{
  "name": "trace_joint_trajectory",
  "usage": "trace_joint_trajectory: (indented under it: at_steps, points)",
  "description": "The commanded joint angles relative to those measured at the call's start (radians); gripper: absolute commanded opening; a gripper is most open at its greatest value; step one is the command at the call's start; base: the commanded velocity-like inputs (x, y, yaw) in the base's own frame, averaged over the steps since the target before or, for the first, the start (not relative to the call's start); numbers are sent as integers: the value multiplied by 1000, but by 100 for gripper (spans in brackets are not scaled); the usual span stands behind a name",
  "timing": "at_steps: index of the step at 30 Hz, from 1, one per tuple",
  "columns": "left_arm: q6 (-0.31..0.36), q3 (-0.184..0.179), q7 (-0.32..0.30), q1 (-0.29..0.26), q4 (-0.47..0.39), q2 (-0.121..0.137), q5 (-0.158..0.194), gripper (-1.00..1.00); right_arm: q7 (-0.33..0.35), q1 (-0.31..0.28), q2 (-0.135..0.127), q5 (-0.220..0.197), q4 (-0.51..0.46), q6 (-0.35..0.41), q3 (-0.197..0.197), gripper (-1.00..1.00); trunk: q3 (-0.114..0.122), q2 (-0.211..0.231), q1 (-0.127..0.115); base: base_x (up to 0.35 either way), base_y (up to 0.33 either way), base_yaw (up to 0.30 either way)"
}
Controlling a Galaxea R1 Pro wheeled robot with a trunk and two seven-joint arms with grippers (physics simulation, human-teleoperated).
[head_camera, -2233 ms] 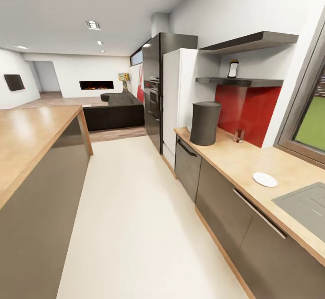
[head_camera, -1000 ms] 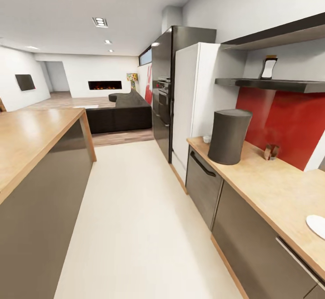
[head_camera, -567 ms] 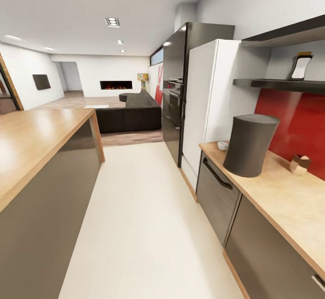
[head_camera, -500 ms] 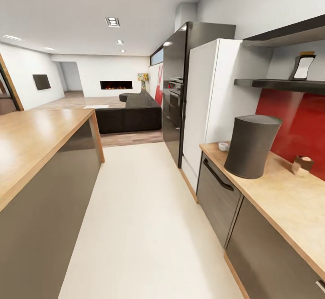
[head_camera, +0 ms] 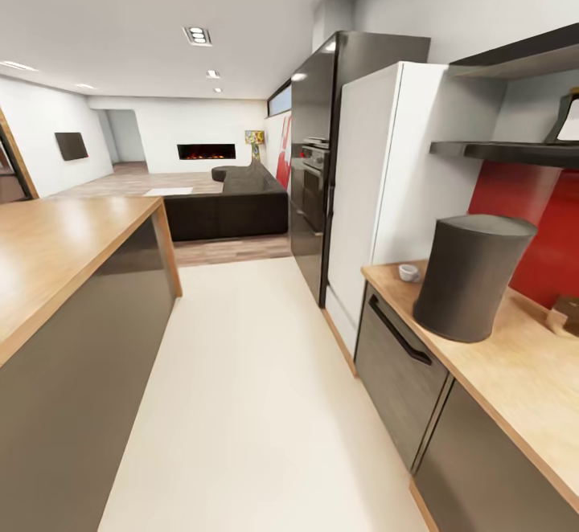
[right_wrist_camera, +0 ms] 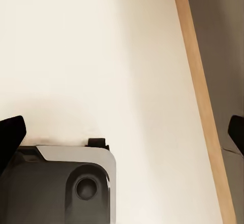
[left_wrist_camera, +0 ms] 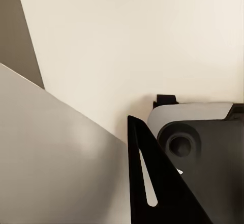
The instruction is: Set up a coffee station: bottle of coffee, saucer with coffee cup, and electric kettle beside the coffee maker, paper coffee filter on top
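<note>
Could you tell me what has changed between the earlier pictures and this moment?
The robot has rolled forward along the counter, so the whole view shifted: the dark coffee maker looms nearer, the small cup behind it has come into sight, and the bottle on the shelf has slid to the picture's edge. The things themselves stayed put; the left gripper is holding a smooth grey object.

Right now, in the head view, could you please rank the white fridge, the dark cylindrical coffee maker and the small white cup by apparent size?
1. White fridge, largest.
2. Coffee maker.
3. Cup, smallest by far.
The gaps are wide enough that nearness does not upset the order.
</note>
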Motion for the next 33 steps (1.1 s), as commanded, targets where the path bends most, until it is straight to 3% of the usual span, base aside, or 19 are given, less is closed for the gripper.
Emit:
trace_joint_trajectory:
  at_steps: [1, 15, 33]
  points:
    - [-4, -2, 5, -1, 1, 0, -3, -100, 0, -1, 1, 10, 1, -4, -6, 100, -2, -2, 1, 339, 0, 0]
    - [-4, -2, 5, -1, 1, 0, -3, -100, 0, -1, 0, 10, 1, -4, -5, 100, -2, -2, 1, 339, 6, 0]
    - [-4, -2, 5, -1, 1, 0, -3, -100, 0, -1, 0, 10, 1, -4, -5, 100, -2, -2, 1, 339, 96, 0]
